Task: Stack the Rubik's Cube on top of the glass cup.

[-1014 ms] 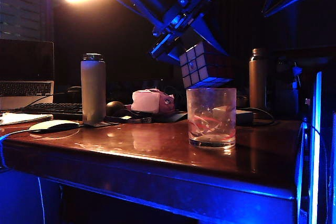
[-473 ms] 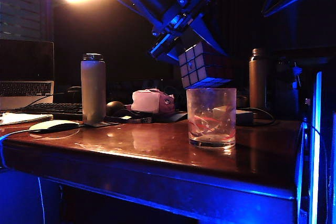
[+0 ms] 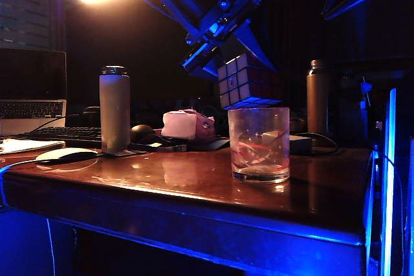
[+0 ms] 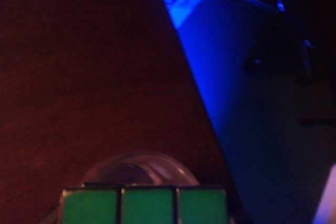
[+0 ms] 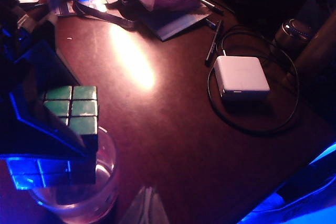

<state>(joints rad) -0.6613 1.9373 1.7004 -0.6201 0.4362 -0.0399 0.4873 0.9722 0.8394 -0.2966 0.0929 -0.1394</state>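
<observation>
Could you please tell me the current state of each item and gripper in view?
Rubik's Cube: tilted, at the cup's rim, between the left fingers.
Glass cup: upright, empty.
Left gripper: around the cube, above the cup.
Right gripper: raised, jaws shut.
Grey bottle: upright, capped.

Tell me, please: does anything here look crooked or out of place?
Yes. The Rubik's Cube sits tilted on the rim of the glass cup, not flat, with the left gripper around it. The right gripper is visible.

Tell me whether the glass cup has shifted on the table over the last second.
Yes. The glass cup has slid slightly left, away from the dark bottle behind it, while the left gripper holds the Rubik's Cube on its rim.
</observation>
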